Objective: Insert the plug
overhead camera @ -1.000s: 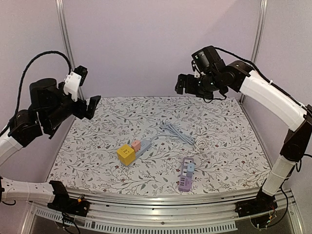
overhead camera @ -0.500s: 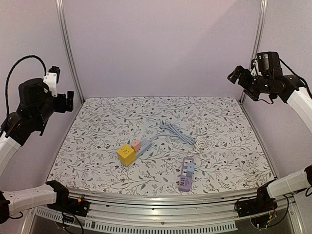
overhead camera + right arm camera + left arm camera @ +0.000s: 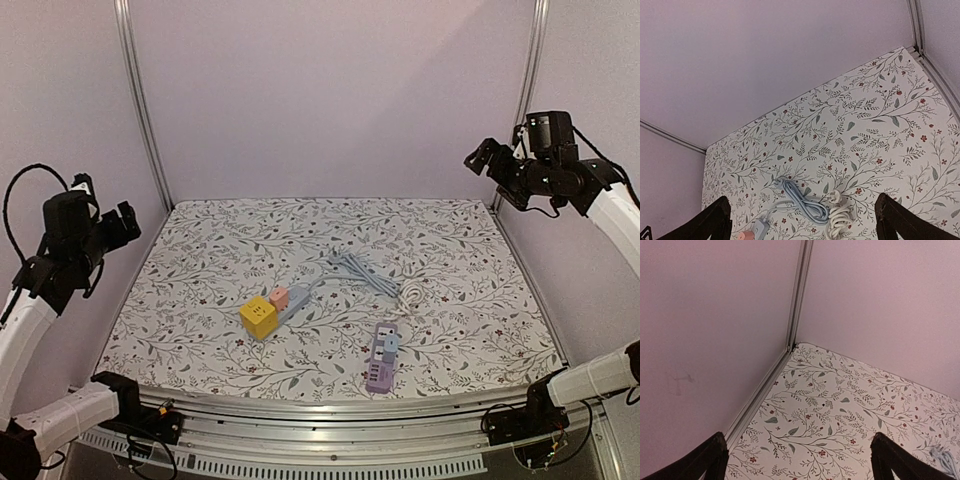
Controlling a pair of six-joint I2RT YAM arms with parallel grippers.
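Observation:
A grey-blue coiled cord (image 3: 360, 272) lies mid-table, its plug (image 3: 777, 183) at the coil's far end. Beside it is a white coiled cord (image 3: 410, 296) with its own plug (image 3: 834, 196). A yellow socket cube (image 3: 258, 317), a pink cube (image 3: 279, 297) and a purple power strip (image 3: 381, 355) lie nearer the front. My left gripper (image 3: 125, 222) hangs open high by the left wall, and in its wrist view the left gripper (image 3: 797, 462) looks at the back-left corner. My right gripper (image 3: 480, 155) is open high at the right wall, and in the right wrist view the gripper (image 3: 805, 222) holds nothing.
Metal frame posts (image 3: 140, 100) stand at both back corners, with plain walls behind. The flowered mat (image 3: 220, 250) covers the table. A metal rail (image 3: 330, 410) runs along the near edge.
Both arms have swung outward from over the table toward the side walls. The left arm also dropped lower in the last half second. The cords and sockets have not moved.

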